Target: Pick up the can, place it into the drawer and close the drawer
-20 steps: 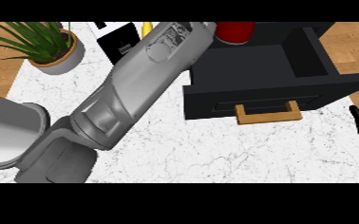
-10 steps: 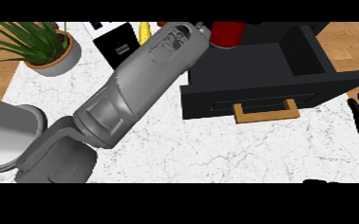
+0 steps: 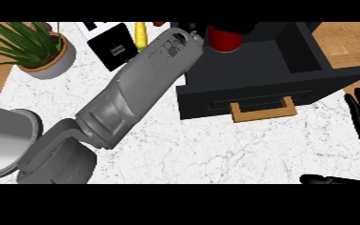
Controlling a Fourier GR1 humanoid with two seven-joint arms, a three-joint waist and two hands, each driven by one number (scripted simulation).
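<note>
The left hand (image 3: pixel 224 28) has carried the red can (image 3: pixel 224 40) further over the open drawer (image 3: pixel 264 69) since a moment ago. Its fingers curl round the can's top, so the can hangs above the drawer's back, ready to go down. The right hand (image 3: pixel 353 107) is moving into view at the lower right, only its fingers showing.

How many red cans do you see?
1. The red can is at the top, over the open black drawer, with the left hand curled round its top. The forearm may hide another.
</note>
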